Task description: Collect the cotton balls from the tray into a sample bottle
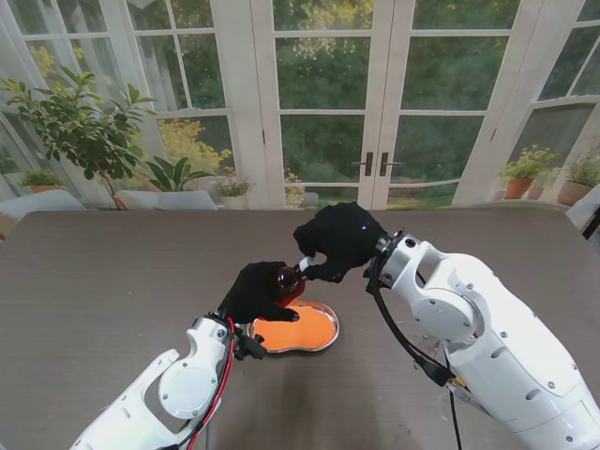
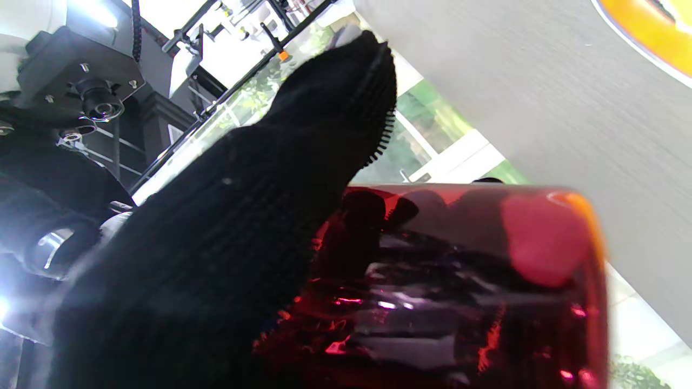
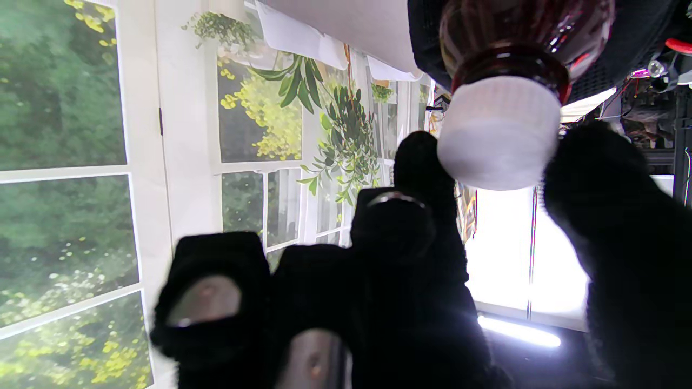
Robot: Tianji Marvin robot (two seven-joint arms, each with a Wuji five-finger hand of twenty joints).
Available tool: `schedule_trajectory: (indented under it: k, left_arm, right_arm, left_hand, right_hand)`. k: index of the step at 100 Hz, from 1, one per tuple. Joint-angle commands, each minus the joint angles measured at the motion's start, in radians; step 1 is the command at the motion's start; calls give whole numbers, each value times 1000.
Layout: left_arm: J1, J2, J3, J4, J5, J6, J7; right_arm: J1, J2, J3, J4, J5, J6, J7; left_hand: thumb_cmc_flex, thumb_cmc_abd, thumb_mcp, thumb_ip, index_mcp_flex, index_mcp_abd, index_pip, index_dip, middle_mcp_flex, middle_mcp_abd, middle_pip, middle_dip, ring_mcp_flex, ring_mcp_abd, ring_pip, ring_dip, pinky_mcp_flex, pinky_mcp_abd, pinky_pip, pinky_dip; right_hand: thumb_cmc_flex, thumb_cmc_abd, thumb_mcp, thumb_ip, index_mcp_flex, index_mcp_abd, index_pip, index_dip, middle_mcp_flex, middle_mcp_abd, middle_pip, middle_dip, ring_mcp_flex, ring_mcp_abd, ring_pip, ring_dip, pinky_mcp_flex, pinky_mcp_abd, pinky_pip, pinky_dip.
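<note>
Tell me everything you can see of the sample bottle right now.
The sample bottle is dark red, translucent, glossy like glass or plastic, with a ribbed white cap on its neck. It is lifted off the table over the tray, tilted, body gripped in the left hand. The right hand has fingers either side of the cap. Contents cannot be made out.

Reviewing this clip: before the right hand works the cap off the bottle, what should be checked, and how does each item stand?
1. Left hand grips the sample bottle: ok.
2. White cap on the bottle: ok, in place.
3. Right hand closed on the cap: ok; fingers pinch it.
4. Bottle held off the table over the tray: ok.
5. Cotton balls in the tray: cannot tell; only an orange inside shows.
</note>
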Motion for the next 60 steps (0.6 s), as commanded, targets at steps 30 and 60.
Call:
schedule_trajectory:
  k: [30,60]
  left_arm:
    - [9,4,-4,-11,11,2,-30]
    - [8,5,-3,-10,11,1,-35]
  right_arm:
    - [3,6,-16,-10,-11,17,45]
    - [1,10,-16,-19,10,35,87]
  left_hand:
    - [63,807,96,14,81,-132,128,30,37,-6,17,-10,45,81,22,5,6,-14,28,4]
    - [63,809,96,14,81,-131,128,30,36,-5,17,-10,44,81,21,5,5,-13,28,4]
  right_hand:
    - [52,53,89,128,28,-41,142,78,91,-39,17,11,13,-135,61,5,15,-23,70,6]
    - [-9,157,71,173,57,-31,117,124,91,-35,36,7,13,-130,65,10,18,-19,70,7]
